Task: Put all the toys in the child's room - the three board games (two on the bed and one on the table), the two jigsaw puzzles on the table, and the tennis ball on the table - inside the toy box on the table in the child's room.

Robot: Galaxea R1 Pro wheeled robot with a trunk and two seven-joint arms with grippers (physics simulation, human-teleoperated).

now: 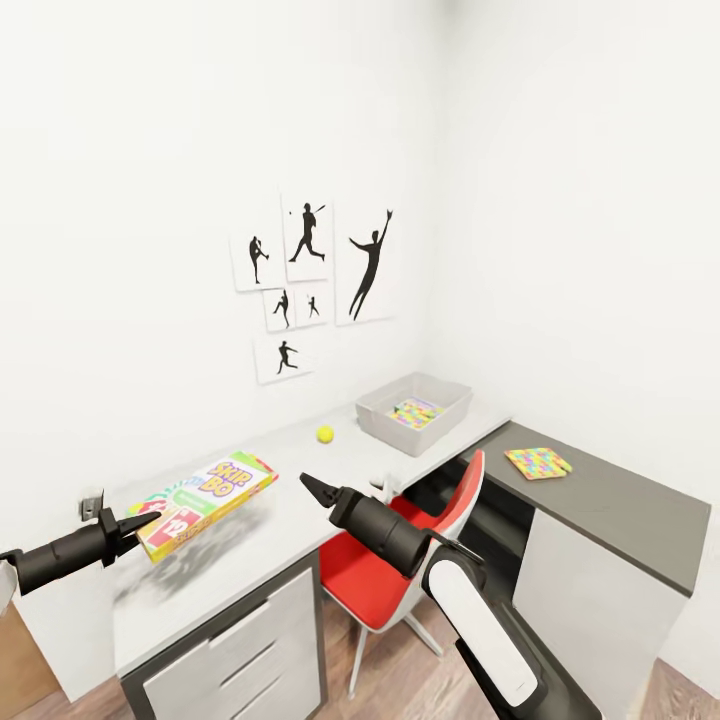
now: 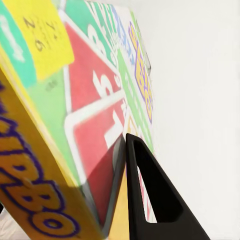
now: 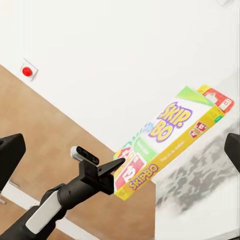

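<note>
Green, red and white card marks the SKIP-BO board game [image 1: 205, 503], which the left tool [image 1: 150, 522] grasps by one short end, carrying it tilted in the air just above the near end of the pale surface [image 1: 260, 560], its blurred shadow lying below; the left wrist view shows a dark finger [image 2: 145, 195] pressed flat against the printed lid, and the right wrist view shows the same box [image 3: 172, 142] clamped at its corner by the left tool [image 3: 120, 167]. The right tool [image 1: 308, 484] hangs free over the surface edge near the red chair [image 1: 380, 570]; it carries nothing, and whether its jaws are parted I cannot tell. At the far end of the surface stands the toy box [image 1: 385, 418], and a jigsaw puzzle [image 1: 415, 412] already lies inside it. The tennis ball [image 1: 325, 434] rests on the surface near the toy box, not yet collected. A second jigsaw puzzle [image 1: 538, 462] lies on the dark grey cabinet top [image 1: 620, 510], well apart from the bin. By my reading the task is early: one puzzle is stowed, this game is on its way, and the ball, the other puzzle and two more games remain, the latter not accounted for here.
</note>
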